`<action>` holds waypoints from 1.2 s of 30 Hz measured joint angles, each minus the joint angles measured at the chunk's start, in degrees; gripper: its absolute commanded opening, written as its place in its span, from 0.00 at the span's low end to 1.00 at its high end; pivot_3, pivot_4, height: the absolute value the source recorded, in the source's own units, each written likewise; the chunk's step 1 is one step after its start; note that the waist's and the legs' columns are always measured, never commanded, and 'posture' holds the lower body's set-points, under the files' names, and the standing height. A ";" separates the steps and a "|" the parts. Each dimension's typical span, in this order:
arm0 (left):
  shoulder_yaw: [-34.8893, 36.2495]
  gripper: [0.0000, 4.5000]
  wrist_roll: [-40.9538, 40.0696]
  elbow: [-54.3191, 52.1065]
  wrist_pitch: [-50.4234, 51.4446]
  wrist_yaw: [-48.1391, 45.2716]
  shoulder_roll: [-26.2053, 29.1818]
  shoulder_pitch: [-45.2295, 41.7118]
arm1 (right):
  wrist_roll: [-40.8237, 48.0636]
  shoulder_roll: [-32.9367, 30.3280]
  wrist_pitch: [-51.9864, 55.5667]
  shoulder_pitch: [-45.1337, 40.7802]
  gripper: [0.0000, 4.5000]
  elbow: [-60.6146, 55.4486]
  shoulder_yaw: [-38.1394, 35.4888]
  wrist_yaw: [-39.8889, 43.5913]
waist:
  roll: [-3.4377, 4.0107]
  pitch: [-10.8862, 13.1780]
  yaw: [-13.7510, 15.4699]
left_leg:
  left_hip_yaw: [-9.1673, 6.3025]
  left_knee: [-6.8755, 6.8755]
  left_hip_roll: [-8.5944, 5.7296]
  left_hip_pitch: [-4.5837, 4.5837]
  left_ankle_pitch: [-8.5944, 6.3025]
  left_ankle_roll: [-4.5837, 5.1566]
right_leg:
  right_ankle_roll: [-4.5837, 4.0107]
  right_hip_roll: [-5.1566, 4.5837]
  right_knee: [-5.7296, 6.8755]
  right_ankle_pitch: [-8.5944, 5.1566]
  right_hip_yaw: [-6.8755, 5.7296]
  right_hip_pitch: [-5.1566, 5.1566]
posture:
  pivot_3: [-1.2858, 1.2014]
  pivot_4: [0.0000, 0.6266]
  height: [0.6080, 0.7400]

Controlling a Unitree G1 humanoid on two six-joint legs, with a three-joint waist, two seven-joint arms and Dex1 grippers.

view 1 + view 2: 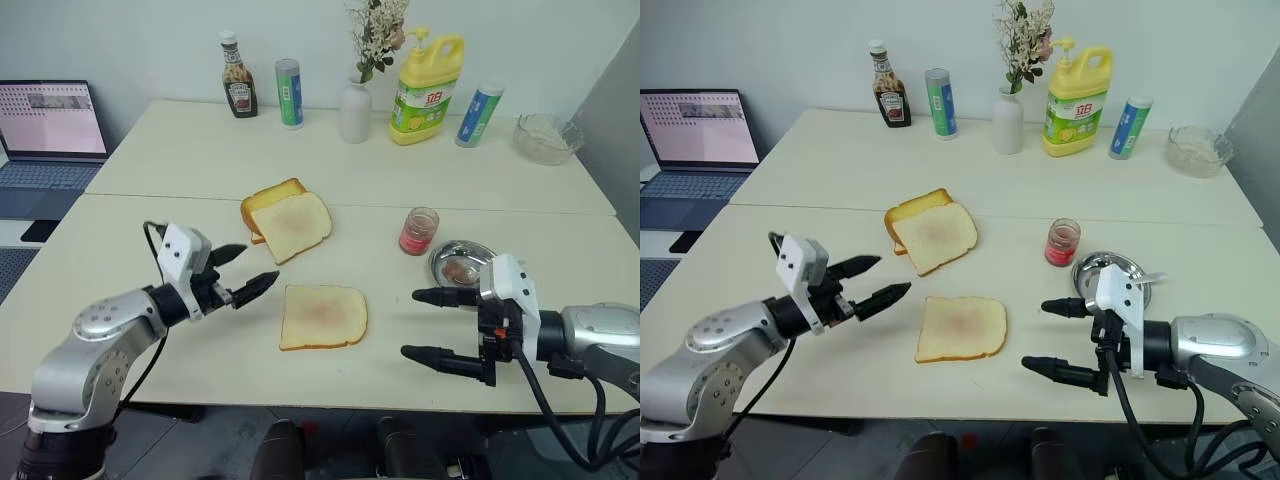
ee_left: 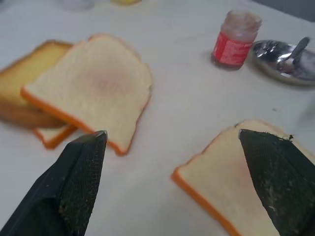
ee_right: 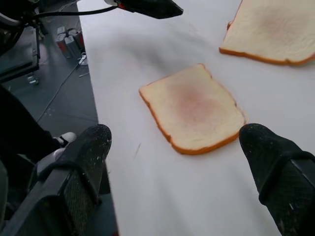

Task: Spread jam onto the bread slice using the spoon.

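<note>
Bread slice (image 1: 323, 317) is lying flat on the cream table (image 1: 180, 160), near the front edge, with both grippers hovering on either side of it and touching nothing. Taking that slice as the centre of the clock, the left gripper (image 1: 246, 270) is sitting at about ten o'clock, just beside the slice, its two black fingers standing wide apart and holding nothing. The right gripper (image 1: 428, 325) is hanging at about three o'clock, its fingers pointing toward the slice, also spread wide and empty.

At about one o'clock from the slice, the small glass jar (image 1: 418, 231) of red jam (image 2: 231, 49) is standing upright, with no lid showing on it. Just beside the jar, toward two o'clock, the round steel dish (image 1: 450, 262) is resting on the table with the spoon (image 2: 294, 50) lying in it, handle sticking out over the rim.

At twelve o'clock, a second bread slice (image 1: 295, 226) is lying partly on top of a thick orange-crusted end piece (image 1: 266, 200). Along the far edge of the table are standing a ketchup bottle (image 1: 238, 88), a white vase (image 1: 355, 112) and a yellow detergent bottle (image 1: 428, 88).
</note>
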 measured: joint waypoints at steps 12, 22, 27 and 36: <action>-15.31 0.99 -0.90 -3.37 -0.76 -21.01 9.06 -16.81 | -6.08 7.54 -4.41 15.19 1.00 -1.15 -16.45 -7.34 | 0.06 -0.03 0.40 | 0.01 -0.04 0.01 0.01 0.00 0.00 | 0.07 0.07 0.01 -0.04 0.02 0.00 | 0.52 0.24 1.00; -22.06 0.99 2.18 0.50 -3.58 -26.80 4.94 -28.04 | 0.29 25.31 0.06 17.80 1.00 1.30 -26.14 -30.74 | 0.08 -0.04 -0.17 | -0.01 -0.02 0.06 0.01 0.01 0.02 | 0.05 0.14 0.04 -0.03 0.05 0.01 | 0.52 0.24 1.00; -24.42 0.99 5.45 2.32 -5.13 -26.84 2.94 -28.40 | 3.76 30.89 1.54 14.31 1.00 9.76 -26.26 -39.02 | 0.31 0.00 -0.37 | 0.04 -0.03 0.04 0.02 0.02 0.03 | 0.00 0.14 0.06 0.00 0.11 -0.01 | 0.52 0.24 1.00; -25.24 0.99 7.36 2.69 -5.10 -25.03 0.27 -28.19 | 6.80 30.38 0.87 5.18 1.00 27.72 -26.84 -36.46 | 0.38 -0.03 -0.37 | 0.04 -0.04 0.04 0.00 0.03 0.05 | -0.04 0.15 0.04 0.02 0.10 -0.02 | 0.52 0.24 1.00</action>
